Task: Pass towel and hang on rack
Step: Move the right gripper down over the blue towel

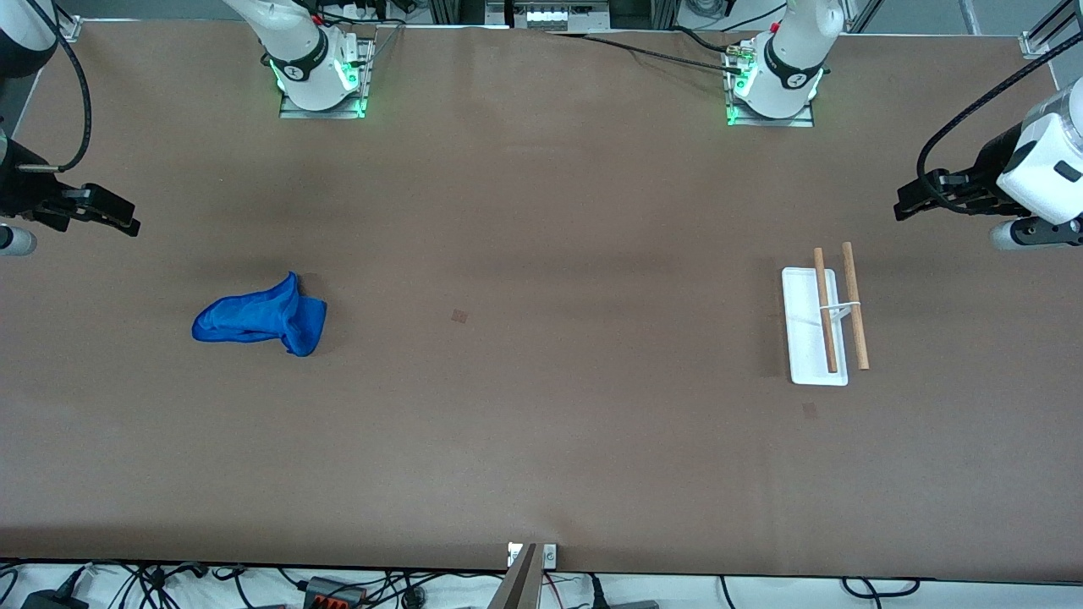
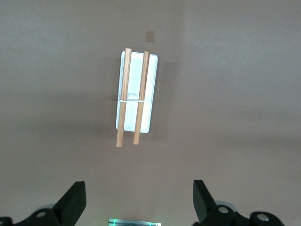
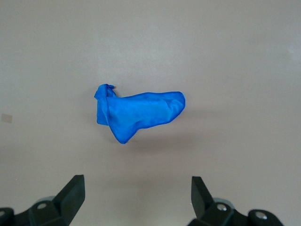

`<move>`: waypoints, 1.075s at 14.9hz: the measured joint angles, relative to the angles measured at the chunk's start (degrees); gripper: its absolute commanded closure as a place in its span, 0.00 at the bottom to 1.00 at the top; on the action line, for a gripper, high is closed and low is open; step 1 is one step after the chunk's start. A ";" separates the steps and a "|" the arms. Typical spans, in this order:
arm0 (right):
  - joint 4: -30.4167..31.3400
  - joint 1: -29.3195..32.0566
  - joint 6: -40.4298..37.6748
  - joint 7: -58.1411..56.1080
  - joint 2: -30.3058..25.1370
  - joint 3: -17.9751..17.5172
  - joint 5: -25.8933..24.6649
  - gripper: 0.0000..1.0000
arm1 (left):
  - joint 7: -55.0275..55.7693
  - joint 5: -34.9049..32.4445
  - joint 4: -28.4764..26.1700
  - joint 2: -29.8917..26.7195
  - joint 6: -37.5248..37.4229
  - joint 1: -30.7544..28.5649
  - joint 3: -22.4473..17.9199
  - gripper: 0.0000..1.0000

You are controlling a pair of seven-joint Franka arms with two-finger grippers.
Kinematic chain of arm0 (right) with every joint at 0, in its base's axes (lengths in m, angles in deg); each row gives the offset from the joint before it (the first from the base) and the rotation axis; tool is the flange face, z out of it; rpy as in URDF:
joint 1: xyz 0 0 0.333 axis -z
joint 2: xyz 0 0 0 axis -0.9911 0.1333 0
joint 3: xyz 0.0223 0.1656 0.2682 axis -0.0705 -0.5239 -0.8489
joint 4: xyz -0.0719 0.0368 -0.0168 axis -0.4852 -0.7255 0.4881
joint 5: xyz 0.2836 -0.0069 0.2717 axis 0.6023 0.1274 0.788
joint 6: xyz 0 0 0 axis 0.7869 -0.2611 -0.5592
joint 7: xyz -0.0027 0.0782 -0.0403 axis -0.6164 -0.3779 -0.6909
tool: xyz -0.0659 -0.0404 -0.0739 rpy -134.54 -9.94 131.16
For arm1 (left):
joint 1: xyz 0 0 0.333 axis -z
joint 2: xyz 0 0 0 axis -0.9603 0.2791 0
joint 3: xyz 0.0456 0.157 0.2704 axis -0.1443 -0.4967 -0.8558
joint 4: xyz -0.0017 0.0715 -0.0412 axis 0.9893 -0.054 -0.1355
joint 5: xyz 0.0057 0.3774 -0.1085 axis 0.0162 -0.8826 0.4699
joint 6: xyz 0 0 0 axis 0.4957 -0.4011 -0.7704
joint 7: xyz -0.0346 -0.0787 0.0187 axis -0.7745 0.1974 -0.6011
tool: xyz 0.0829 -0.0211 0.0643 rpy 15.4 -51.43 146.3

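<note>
I see the towel (image 1: 260, 323) lying crumpled on the table toward the right arm's end, well apart from the rack (image 1: 819, 326) at the left arm's end. The right gripper (image 3: 136, 195) hangs near it, jaws spread, empty; I judge this arm takes the pickup. The left gripper (image 2: 139, 197) waits near the rack, jaws spread.

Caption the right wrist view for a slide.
Right hand, fingers open, hovers above the crumpled blue towel lying on the brown table.

Both arms wait, raised at their own ends of the table; the left gripper (image 2: 139, 201) and right gripper (image 3: 137, 198) hang with fingers spread wide, holding nothing
</note>
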 measured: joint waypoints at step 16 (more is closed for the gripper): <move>2.33 -0.08 4.93 -1.40 7.92 -0.07 -0.03 0.00 | -1.36 0.00 0.02 0.50 0.19 0.09 0.06 0.00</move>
